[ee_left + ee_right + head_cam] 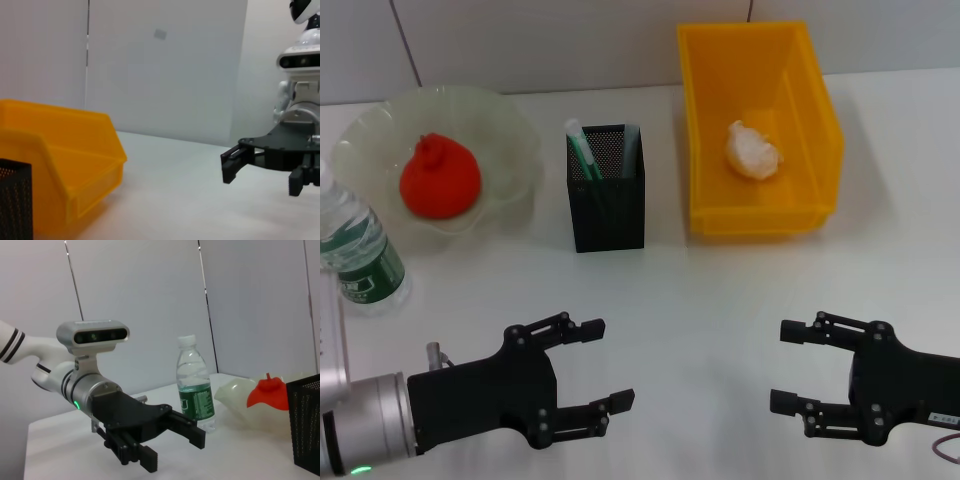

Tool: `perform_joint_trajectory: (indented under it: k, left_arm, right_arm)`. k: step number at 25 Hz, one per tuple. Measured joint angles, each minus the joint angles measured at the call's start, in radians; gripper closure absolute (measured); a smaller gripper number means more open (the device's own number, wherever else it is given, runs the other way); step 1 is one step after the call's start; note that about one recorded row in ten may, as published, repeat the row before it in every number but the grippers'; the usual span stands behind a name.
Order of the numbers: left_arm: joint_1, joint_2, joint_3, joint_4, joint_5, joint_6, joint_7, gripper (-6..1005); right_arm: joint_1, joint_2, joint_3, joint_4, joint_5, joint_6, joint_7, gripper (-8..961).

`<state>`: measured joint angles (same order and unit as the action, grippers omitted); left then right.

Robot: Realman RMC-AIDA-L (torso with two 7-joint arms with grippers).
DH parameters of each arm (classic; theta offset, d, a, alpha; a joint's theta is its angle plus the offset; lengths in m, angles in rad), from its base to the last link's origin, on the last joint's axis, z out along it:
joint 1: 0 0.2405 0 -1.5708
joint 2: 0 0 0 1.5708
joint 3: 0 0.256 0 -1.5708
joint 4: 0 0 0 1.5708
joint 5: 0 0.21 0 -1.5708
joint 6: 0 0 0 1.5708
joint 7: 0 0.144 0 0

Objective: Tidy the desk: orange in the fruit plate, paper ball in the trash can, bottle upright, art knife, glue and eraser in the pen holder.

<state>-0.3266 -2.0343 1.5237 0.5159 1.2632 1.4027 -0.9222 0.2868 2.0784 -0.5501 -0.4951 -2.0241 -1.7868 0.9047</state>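
Orange [440, 180] rests in fruit plate [505, 125], well beyond left gripper [595, 365].

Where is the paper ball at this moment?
In the head view, the paper ball lies inside the yellow trash can on the robot's right side, to the right of the black pen holder.

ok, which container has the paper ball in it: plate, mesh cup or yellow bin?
The yellow trash can: the paper ball lies inside it. The fruit plate holds the orange; the pen holder holds stationery.
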Motion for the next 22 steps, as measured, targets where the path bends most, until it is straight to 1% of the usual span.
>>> perform_joint_trajectory:
  k: [7, 15, 22]
  left_arm:
    - [0.004, 0.006, -0.005, 0.001, 0.001, 0.026, 0.003, 188]
    - [0.003, 0.006, -0.012, -0.001, 0.001, 0.027, 0.014, 188]
    - [0.006, 0.002, -0.017, -0.002, 0.001, 0.027, 0.014, 188]
  right_arm:
    - [0.004, 0.000, 0.001, 0.007, 0.002, 0.007, -0.015, 177]
    - [0.031, 0.000, 0.003, 0.023, 0.004, 0.041, -0.018, 177]
    - [0.039, 0.000, 0.003, 0.027, 0.005, 0.048, -0.018, 177]
